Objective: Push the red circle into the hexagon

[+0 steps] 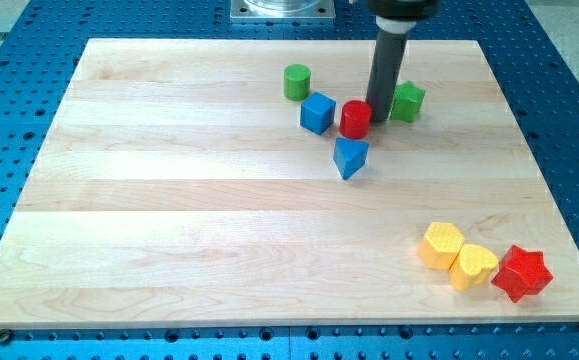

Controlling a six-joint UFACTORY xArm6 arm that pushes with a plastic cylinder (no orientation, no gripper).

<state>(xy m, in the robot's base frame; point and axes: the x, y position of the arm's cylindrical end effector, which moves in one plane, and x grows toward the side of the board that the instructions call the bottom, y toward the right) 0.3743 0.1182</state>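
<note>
The red circle point(355, 119) stands upright in the upper middle of the wooden board point(169, 200). My tip point(378, 120) is right beside it on the view's right, touching or nearly touching it. The yellow hexagon point(441, 244) lies far off at the view's lower right. A blue cube point(317, 112) sits just left of the red circle and a blue triangle point(350, 157) just below it.
A green star-like block point(407, 101) is just right of the rod, and a green circle point(296, 81) lies up and to the left. A yellow heart point(473, 266) touches the hexagon, with a red star point(522, 273) next to it.
</note>
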